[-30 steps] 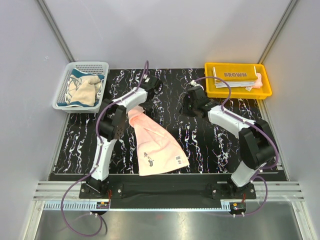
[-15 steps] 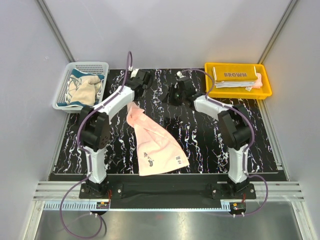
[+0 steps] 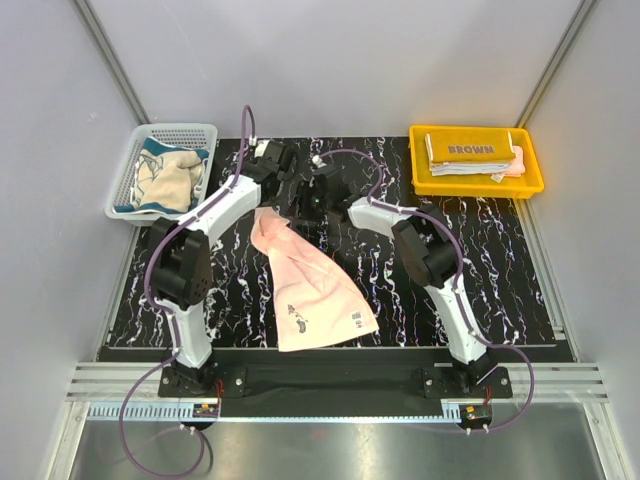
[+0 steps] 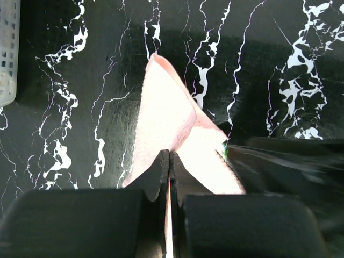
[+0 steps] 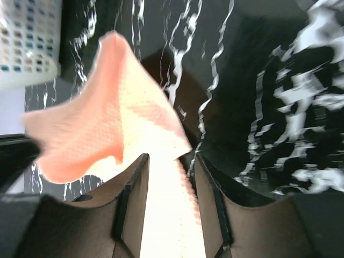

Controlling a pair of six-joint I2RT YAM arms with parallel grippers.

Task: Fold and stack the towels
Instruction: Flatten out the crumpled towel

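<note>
A pink towel [image 3: 315,290] lies spread on the black marbled table, its far corner lifted. My left gripper [image 4: 169,153] is shut on that raised corner, and a sliver of pink shows between the pressed fingers. In the top view the left gripper [image 3: 268,203] hangs over the towel's top end. Just right of it, my right gripper [image 3: 302,203] stands open. In the right wrist view the pink towel's [image 5: 107,123] edge runs between the spread jaws of the right gripper [image 5: 169,158], with a gap on the right side. Folded towels [image 3: 470,155], the top one lettered "BROWN", lie stacked in a tray.
A white mesh basket [image 3: 120,195] at the far left holds a crumpled cream-teal towel [image 3: 165,178]. The yellow tray [image 3: 475,188] sits at the far right. The basket's corner shows in both wrist views [image 4: 5,54] [image 5: 27,43]. The two grippers are close together.
My right gripper has swung left across the table to the towel's raised end and its jaws have widened. The left wrist has shifted left. The towel's lower part has stayed put.
</note>
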